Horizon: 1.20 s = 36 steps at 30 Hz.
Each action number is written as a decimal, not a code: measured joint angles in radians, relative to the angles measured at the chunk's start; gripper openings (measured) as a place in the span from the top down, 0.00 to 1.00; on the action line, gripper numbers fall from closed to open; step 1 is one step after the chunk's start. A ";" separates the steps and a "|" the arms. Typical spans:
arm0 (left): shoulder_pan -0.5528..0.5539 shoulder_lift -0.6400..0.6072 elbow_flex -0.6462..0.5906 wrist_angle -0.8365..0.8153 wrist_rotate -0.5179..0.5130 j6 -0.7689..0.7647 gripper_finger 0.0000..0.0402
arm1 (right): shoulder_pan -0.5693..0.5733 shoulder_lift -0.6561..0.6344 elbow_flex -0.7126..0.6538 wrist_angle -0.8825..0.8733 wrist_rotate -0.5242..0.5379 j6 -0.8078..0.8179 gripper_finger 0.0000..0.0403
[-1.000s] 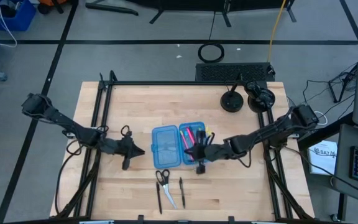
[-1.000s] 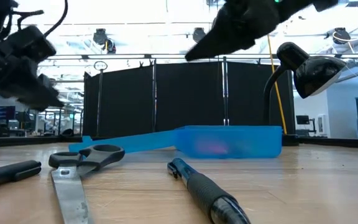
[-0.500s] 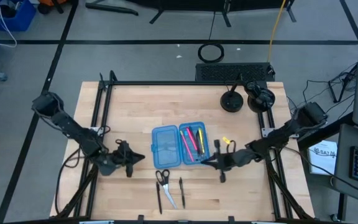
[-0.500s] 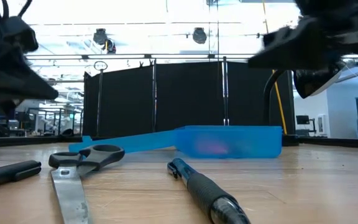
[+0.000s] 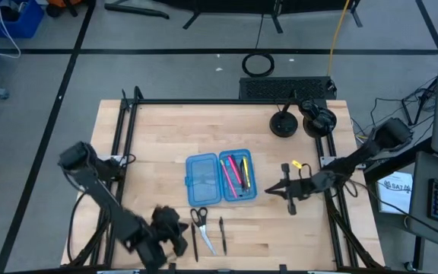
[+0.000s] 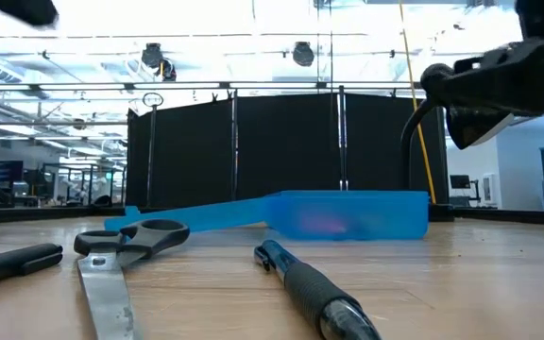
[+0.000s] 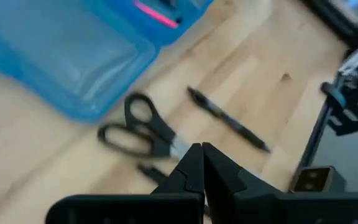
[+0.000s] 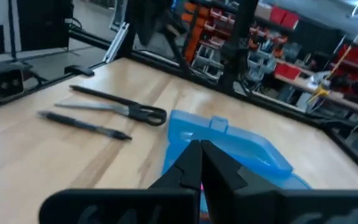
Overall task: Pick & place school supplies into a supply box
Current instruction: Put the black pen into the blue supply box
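— Status of the supply box (image 5: pixel 220 179)?

— It lies open near the middle of the table (image 5: pixel 158 137), both halves flat. The right-hand half, seen from above, holds pens (image 5: pixel 235 171), pink-red and yellow among them, lying lengthwise. The other half looks empty.

— What remains outside?

— Three items, on the bare wood just in front of the box: the scissors (image 5: pixel 201 225), a dark pen (image 5: pixel 222 234) beside them on the right, and another dark pen (image 5: pixel 194 244) on their left. None is touching the box. I judge the job well past halfway, with these three left.

— The left gripper (image 5: pixel 179 237)?

— Raised well above the front of the table, to the left of the left-hand dark pen. In its wrist view the fingers (image 7: pixel 191 169) are pressed together with nothing between them; the scissors and pens lie ahead of them, untouched.

— And the right gripper (image 5: pixel 271 190)?

— It is just off the box's right edge, above the table. Its fingers (image 8: pixel 190 159) are also closed tight and empty.

— Anything else on the table?

— A black desk lamp (image 5: pixel 284 122) at the far right, well apart from the work.
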<state>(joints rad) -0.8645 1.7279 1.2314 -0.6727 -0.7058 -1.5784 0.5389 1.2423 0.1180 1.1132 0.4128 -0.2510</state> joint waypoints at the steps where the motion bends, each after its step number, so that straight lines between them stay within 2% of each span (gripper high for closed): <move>1: -0.006 0.042 0.087 -0.101 0.016 -0.069 0.99 | 0.001 -0.022 -0.020 0.005 -0.013 -0.014 1.00; 5: -0.028 0.215 0.414 -0.492 0.168 -0.374 1.00 | 0.002 -0.095 -0.075 0.044 -0.110 -0.049 1.00; 7: -0.036 0.299 0.541 -0.628 0.247 -0.518 1.00 | 0.002 -0.130 -0.091 0.049 -0.133 -0.054 1.00; 10: -0.040 0.409 0.666 -0.718 0.341 -0.682 0.99 | 0.002 -0.156 -0.101 0.034 -0.153 -0.052 1.00; 13: -0.026 0.482 0.731 -0.716 0.406 -0.753 0.97 | 0.002 -0.163 -0.101 0.007 -0.156 -0.052 1.00; 18: 0.030 0.532 0.757 -0.634 0.470 -0.748 0.94 | 0.002 -0.163 -0.103 -0.008 -0.156 -0.051 1.00; 21: 0.067 0.531 0.743 -0.575 0.468 -0.681 0.89 | 0.002 -0.163 -0.103 -0.007 -0.157 -0.050 1.00; 30: 0.159 0.531 0.731 -0.550 0.509 -0.544 0.59 | 0.002 -0.163 -0.104 -0.011 -0.157 -0.103 1.00; 33: 0.181 0.531 0.711 -0.545 0.581 -0.534 0.50 | 0.002 -0.163 -0.104 -0.010 -0.157 -0.110 1.00; 36: 0.193 0.531 0.678 -0.530 0.644 -0.527 0.45 | 0.002 -0.163 -0.104 -0.006 -0.157 -0.110 1.00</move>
<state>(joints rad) -0.6716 2.2589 1.9095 -1.2026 -0.0622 -2.1055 0.5407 1.0790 0.0139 1.1071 0.2558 -0.3607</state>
